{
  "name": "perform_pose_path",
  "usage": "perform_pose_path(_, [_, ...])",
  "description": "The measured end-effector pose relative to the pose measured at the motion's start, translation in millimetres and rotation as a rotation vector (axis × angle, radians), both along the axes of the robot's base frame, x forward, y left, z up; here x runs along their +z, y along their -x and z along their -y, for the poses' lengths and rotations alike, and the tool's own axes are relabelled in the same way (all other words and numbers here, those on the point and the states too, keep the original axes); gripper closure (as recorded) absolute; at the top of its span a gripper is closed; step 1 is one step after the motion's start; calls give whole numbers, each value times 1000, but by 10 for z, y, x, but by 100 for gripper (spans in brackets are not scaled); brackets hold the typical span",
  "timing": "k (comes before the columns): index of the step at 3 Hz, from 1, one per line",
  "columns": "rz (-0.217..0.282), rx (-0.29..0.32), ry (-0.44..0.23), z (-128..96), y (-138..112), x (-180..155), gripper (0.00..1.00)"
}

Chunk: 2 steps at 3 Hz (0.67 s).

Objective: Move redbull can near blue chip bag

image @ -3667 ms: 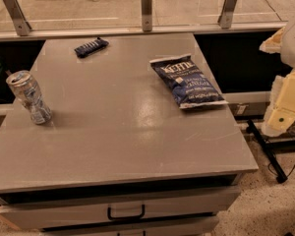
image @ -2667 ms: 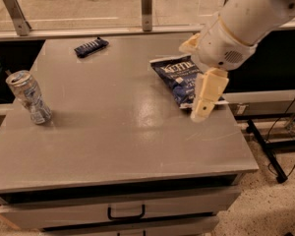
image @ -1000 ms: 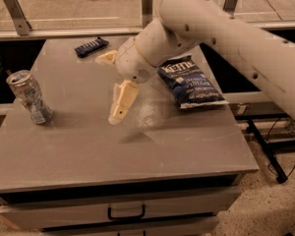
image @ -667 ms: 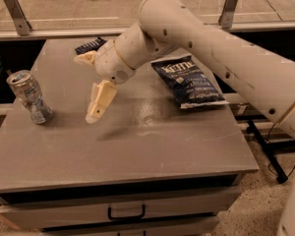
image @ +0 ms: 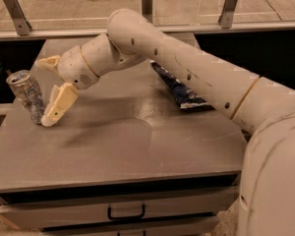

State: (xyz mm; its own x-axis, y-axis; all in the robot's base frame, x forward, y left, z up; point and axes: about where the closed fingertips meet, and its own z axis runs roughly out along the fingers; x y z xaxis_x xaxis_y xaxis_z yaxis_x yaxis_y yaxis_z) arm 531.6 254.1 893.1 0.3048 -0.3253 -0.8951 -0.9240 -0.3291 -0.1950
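We have the gripper point(image: 43, 93) out at nine o'clock on the table point(image: 137, 146), fingers spread wide open. It sits just beside the redbull can point(image: 25, 95), which stands there slightly tilted, not gripped. The blue chip bag point(image: 181, 88) lies around two o'clock, well apart, partly hidden behind the arm point(image: 196, 77).

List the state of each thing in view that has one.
Slim silver-and-blue redbull can: standing, ungripped, at the grey table's left edge.
Two-finger cream gripper: open, beside the can.
Dark navy crinkly chip bag: lying flat, partly hidden by the arm.
Grey drawer: shut.
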Motion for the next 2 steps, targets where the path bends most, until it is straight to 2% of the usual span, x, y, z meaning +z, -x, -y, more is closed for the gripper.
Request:
perform_pose_path(1, [-97,25,-47,-297,130,-31,0])
perform_pose_path(2, [-161,0,-73,-389,124,-70,18])
